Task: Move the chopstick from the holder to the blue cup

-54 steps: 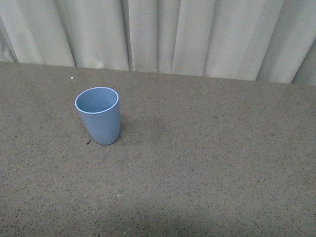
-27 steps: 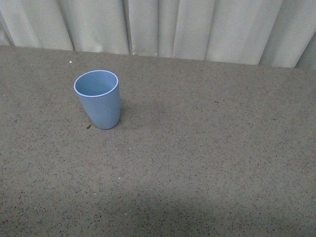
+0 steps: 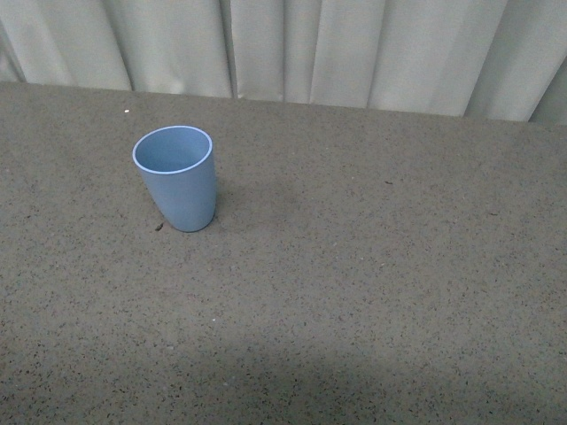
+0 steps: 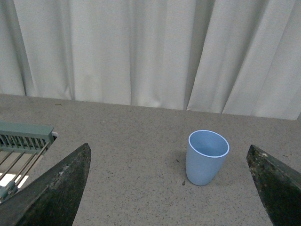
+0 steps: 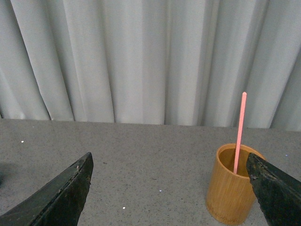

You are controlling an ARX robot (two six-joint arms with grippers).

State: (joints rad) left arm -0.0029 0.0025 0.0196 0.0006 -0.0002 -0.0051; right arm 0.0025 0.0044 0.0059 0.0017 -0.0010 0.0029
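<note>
Your left tool is hovering with its jaws spread wide, gripping nothing, and facing the blue cup, which is standing upright on the speckled table. Your right tool is gaping just as wide, also carrying nothing. The chopstick is standing in the bamboo holder ahead of it, while a green rack is sitting well apart from the cup.

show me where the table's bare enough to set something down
The table is bare right of the blue cup back to the curtain, and in front of it. Tighter: by the green rack (left wrist view) and around the holder with the chopstick.
</note>
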